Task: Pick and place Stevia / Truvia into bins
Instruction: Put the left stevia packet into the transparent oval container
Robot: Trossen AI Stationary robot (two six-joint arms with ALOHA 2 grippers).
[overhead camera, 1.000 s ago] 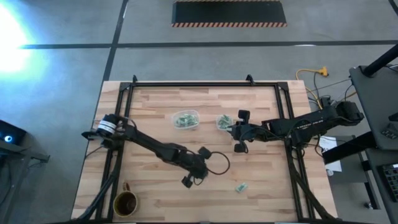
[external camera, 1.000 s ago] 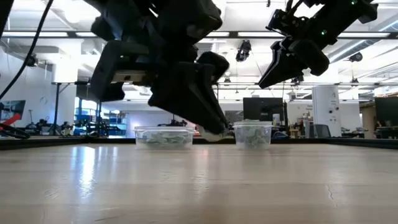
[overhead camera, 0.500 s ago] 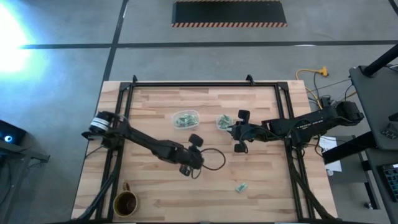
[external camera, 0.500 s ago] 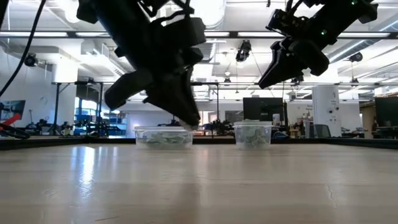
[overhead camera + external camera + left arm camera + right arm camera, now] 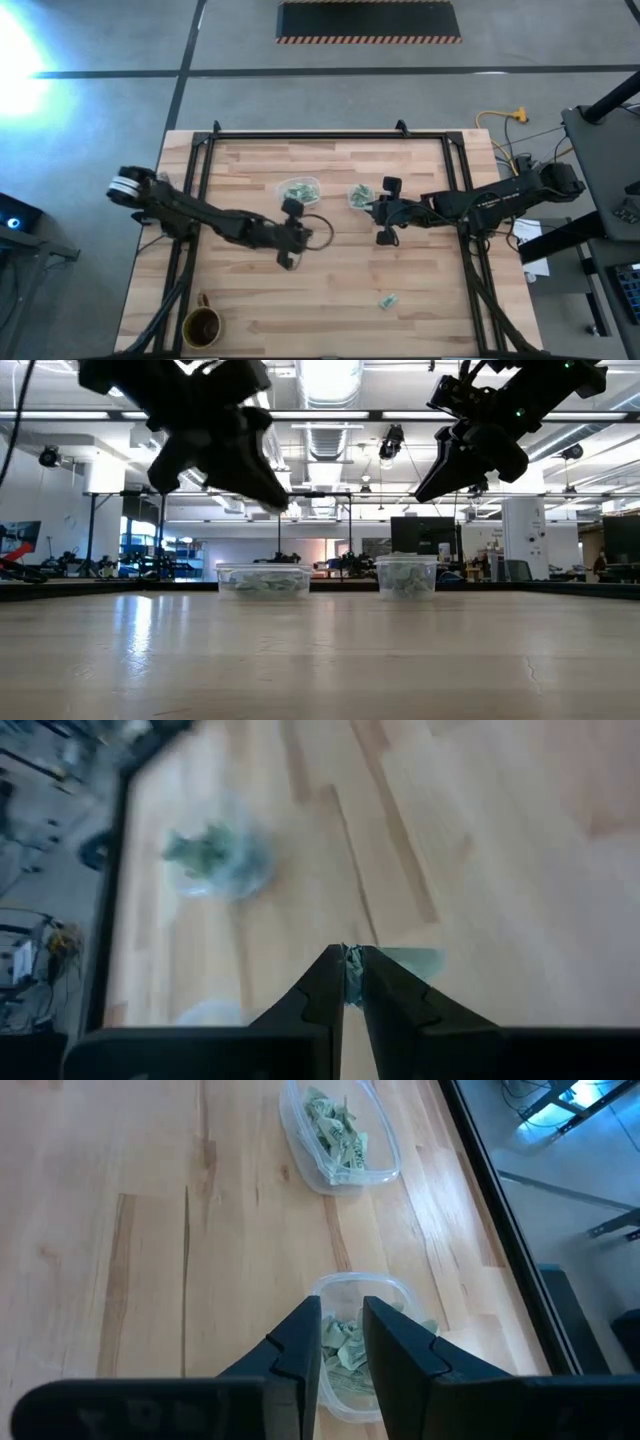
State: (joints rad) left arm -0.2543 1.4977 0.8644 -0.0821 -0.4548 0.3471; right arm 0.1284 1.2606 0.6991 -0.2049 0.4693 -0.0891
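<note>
- L gripper (image 5: 352, 982) over table centre, just short of the wider bin (image 5: 298, 192), on its near side (high view). Fingers pinched nearly shut on a pale green packet (image 5: 352, 970); a broad part sticks out to the right of the tips, but can't tell packet's long axis.
- Low view: L gripper (image 5: 270, 500) hangs well above the tabletop (image 5: 320, 650), higher than the bin rims.
- Wider bin, rounded corners, long axis runs L–R across table, holds a loose heap of green/white packets, mixed directions. Same bin in R wrist view (image 5: 340, 1135).
- Small square bin (image 5: 360, 195) just right of the wider one, apart, not touching. Also has packets inside, jumbled.
- R gripper (image 5: 342, 1342) above the square bin (image 5: 385, 1295), on its right side, fingers pointing toward it. Jaws part open, narrow gap; looks like a packet between them. Raised clear of the rim in low view (image 5: 425, 490).
- Loose packet lies flat on wood near front-right of table, well apart from both bins and both grippers; looks like one, long axis roughly diagonal, hard to tell more.
- Brown mug (image 5: 201, 325) at front-left corner, near table edge.
- Room: bare wood between bins and front edge, and left of wider bin. Black frame rail (image 5: 330, 134) runs along far edge, bins sit near it but w/ gap.
</note>
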